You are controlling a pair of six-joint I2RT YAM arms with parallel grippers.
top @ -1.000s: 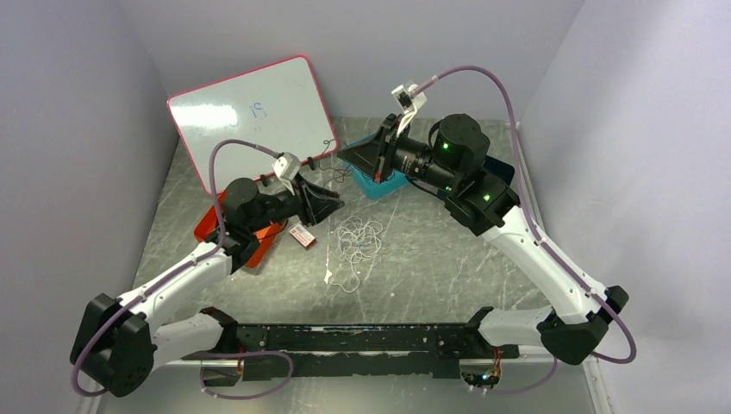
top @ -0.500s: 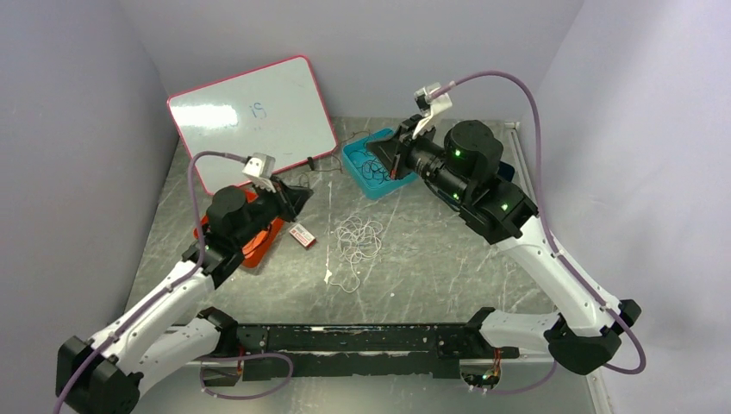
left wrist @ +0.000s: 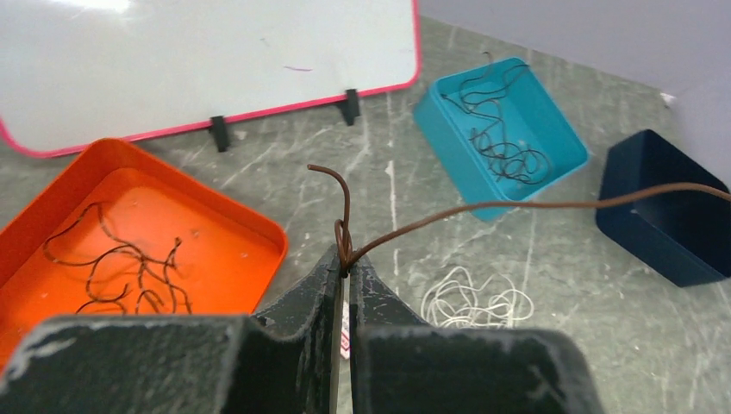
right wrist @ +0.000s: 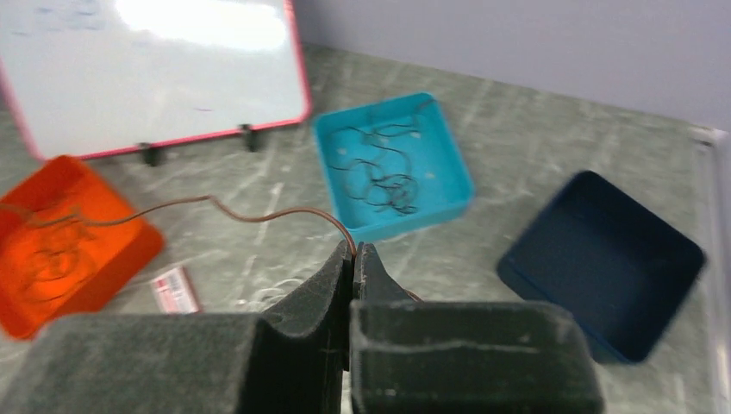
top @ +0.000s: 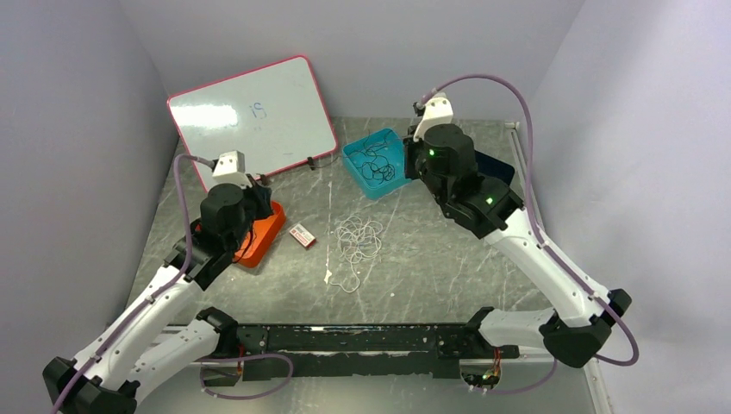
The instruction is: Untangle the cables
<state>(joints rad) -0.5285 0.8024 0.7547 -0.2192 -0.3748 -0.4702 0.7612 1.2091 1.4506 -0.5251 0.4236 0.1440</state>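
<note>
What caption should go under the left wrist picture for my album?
Left hand pinching a thin brown cable, orange tray and teal tray beyond on the table.

A thin brown cable [left wrist: 517, 204] spans the air in a shallow curve, one end pinched between the closed tips of the left claw [left wrist: 343, 267] with a short hooked tail standing up, the other nipped in the right claw [right wrist: 353, 254]. A white cable [top: 359, 238] lies in loose tangled loops on the surface [top: 431, 267]. Dark cables [left wrist: 504, 155] sit knotted in the teal tray [left wrist: 444, 155], and more dark strands [left wrist: 121, 263] sprawl in the orange tray [left wrist: 259, 224].
</note>
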